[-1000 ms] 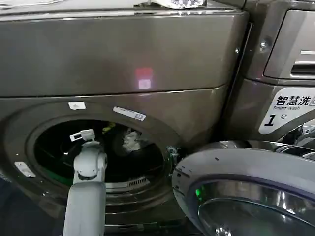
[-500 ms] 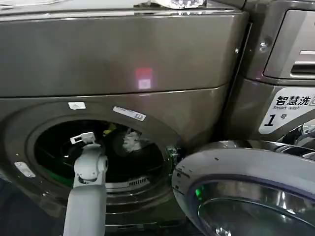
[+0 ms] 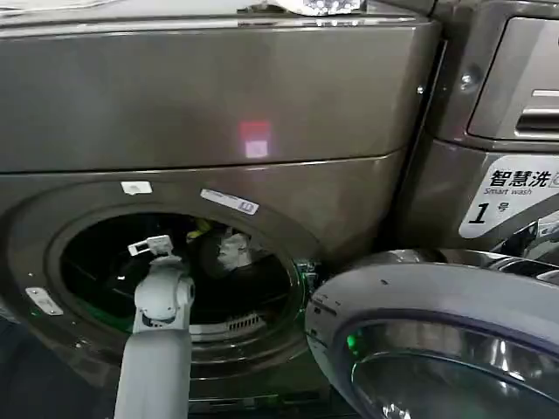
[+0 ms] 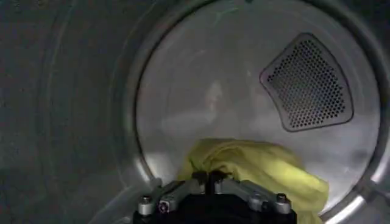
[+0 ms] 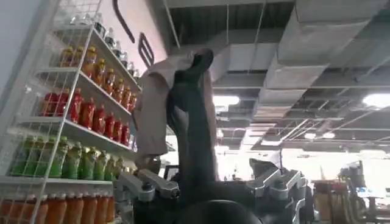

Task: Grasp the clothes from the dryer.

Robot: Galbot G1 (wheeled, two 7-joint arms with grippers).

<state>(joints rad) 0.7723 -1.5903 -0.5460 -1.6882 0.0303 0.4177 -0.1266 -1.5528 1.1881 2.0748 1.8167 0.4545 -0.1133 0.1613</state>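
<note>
pale grey tubular left arm (image 3: 155, 349) with a rounded joint; black grippers with silver screws

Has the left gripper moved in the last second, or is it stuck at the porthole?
Yes, slightly: the left gripper has shifted to the view's right inside the dryer porthole, toward the clothes.

The head camera looks forward and down at the dryer (image 3: 218, 105) front from close by; the left wrist camera sits inside its drum, facing the rear wall; the right wrist camera points up at shelves (image 5: 67, 122) and ceiling.
</note>
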